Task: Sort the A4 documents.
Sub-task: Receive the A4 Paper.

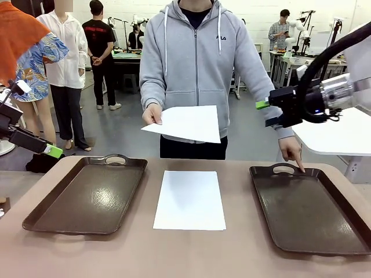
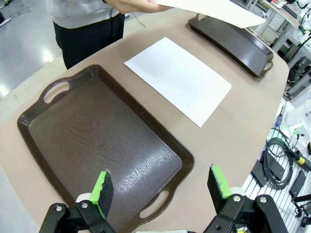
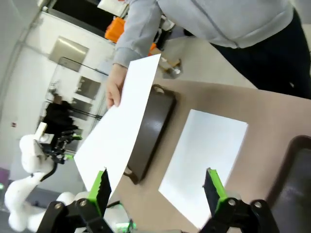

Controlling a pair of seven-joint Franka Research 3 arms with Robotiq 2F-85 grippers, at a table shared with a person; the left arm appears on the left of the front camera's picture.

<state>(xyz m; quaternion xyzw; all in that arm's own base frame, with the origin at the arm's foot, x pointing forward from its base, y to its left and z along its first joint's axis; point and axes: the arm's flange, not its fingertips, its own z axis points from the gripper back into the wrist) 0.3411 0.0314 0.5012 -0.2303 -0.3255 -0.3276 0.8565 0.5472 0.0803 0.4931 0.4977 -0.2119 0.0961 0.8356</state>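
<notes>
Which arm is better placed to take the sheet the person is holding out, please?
Likely the right: the right gripper, open, hangs level with the held A4 sheet, near it; the left gripper sits lower, farther off.

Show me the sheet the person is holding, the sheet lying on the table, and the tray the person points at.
held sheet (image 1: 186, 123): front view, middle of the paper.
sheet on the table (image 1: 189, 200): front view, its centre.
right tray (image 1: 304, 211): front view, bare floor.

A lab, with equipment-laden workbenches (image 1: 126, 57) behind
</notes>
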